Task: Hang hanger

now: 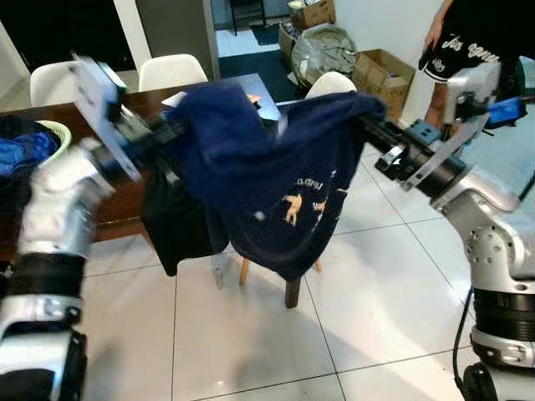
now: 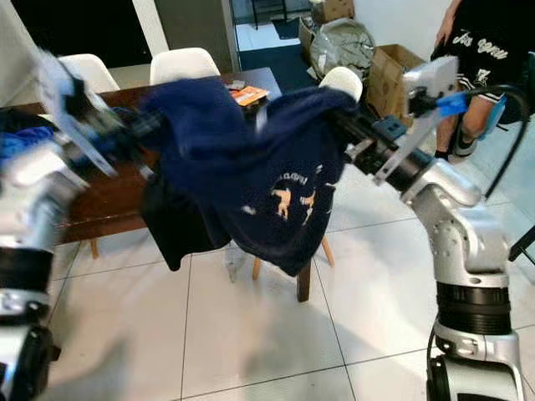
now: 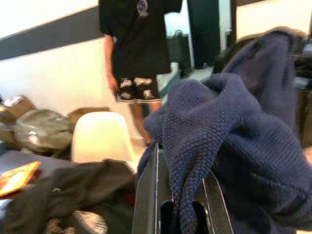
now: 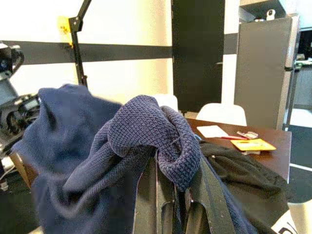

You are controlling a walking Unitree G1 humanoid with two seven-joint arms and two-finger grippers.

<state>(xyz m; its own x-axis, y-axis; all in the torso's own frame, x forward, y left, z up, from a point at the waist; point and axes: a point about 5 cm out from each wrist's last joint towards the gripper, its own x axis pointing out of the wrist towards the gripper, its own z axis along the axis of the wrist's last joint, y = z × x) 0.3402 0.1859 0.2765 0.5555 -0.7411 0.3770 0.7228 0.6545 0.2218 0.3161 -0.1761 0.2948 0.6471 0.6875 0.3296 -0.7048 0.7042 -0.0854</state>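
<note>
You can see a pale print with small figures on the front of the navy sweater, its lettering too blurred to read, and white script on the shorts of the person standing at the right. Your left end effector pinches a fold of knit at one shoulder, and your right end effector pinches the other, so the sweater hangs stretched between them above a white chair. A dark wooden tabletop carries black clothing; the floor is white tile.
</note>
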